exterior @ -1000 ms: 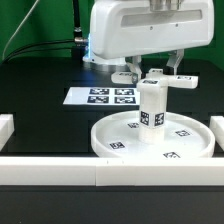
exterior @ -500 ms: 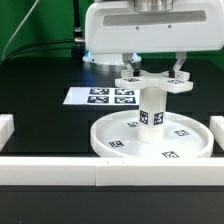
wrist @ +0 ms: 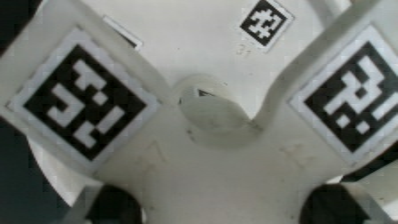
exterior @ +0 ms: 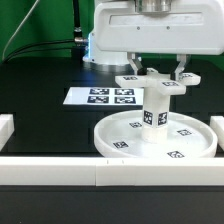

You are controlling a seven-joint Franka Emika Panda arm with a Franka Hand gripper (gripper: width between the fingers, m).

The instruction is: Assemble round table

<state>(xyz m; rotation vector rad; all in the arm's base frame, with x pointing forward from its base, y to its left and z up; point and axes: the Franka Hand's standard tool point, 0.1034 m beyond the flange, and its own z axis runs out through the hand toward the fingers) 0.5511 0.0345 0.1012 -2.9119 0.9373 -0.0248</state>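
Note:
The large rimmed round disc [exterior: 112, 146] lies flat on the black table. The short thick cylinder leg [exterior: 153, 116] stands upright at its middle. The cross-shaped base [exterior: 158, 81] sits level on or just above the leg's top, and I cannot tell whether they touch. My gripper [exterior: 155, 70] is shut on the base, with a finger on either side. In the wrist view the base [wrist: 214, 110] fills the picture with its square tags, and my dark fingertips [wrist: 118, 205] press its edges around my gripper [wrist: 240, 205].
The marker board [exterior: 100, 97] lies behind the disc toward the exterior view's left. White border bars run along the front [exterior: 90, 171], the left [exterior: 7, 128] and the right [exterior: 218, 118]. A pale cable [exterior: 30, 30] hangs at the back left.
My gripper has turned with the cross-shaped base and kept it over the leg's top. The disc and leg have shifted slightly toward the exterior view's right.

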